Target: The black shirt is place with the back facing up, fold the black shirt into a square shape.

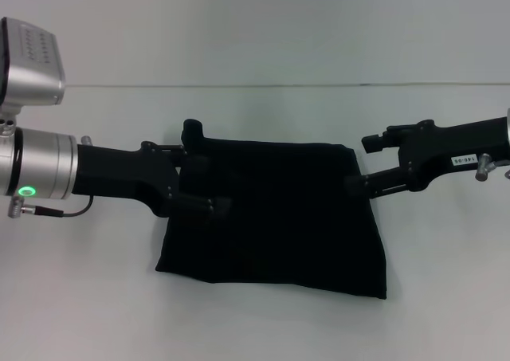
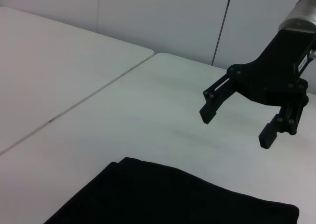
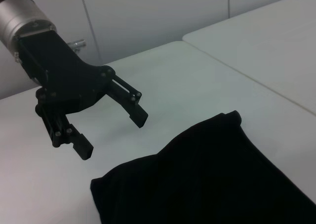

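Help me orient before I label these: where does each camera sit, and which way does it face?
Head view: on the robot's head, looking down at the black shirt on the table; both arms show.
Left wrist view: on the left arm, facing across the shirt at the open right claw.
Right wrist view: on the right arm, facing the open left claw.
All views share the shirt.

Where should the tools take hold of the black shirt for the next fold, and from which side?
The black shirt lies flat and roughly rectangular on the white table. Probably best to pinch its two far corners, each from its own outer side: the open left tool hangs at the far left corner, the open right tool at the far right one. The thin edges there can be pinched.
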Controlling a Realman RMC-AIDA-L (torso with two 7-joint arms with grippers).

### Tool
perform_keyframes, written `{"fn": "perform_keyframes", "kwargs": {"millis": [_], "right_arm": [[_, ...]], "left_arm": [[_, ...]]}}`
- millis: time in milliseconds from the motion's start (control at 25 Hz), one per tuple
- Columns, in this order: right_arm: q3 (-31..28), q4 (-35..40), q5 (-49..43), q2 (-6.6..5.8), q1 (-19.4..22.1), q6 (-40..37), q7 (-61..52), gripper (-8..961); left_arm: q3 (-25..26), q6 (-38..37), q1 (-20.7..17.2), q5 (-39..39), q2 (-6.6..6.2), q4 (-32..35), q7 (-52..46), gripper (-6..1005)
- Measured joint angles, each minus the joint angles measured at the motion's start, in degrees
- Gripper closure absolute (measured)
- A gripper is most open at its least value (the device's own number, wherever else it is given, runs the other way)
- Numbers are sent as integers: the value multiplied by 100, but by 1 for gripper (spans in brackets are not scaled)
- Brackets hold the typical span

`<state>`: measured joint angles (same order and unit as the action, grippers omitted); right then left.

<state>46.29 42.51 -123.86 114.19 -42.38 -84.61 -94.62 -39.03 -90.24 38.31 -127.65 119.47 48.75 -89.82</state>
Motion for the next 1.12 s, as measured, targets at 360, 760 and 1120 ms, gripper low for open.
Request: {"fn": "perform_keyframes", "kwargs": {"millis": [360,760,1120], "right_arm": [[12,-9,-13,80,-2,177,-4,23],[-11,-7,-15,89,-25,311,-4,23],[-15,-6,12,109,-38,444,-4,23]], "left_arm": [[45,62,-12,25,9,-19,5,96],[23,225,-47,39,41,-50,8,95],[46,312,-36,40,42,-49,1,95]]}}
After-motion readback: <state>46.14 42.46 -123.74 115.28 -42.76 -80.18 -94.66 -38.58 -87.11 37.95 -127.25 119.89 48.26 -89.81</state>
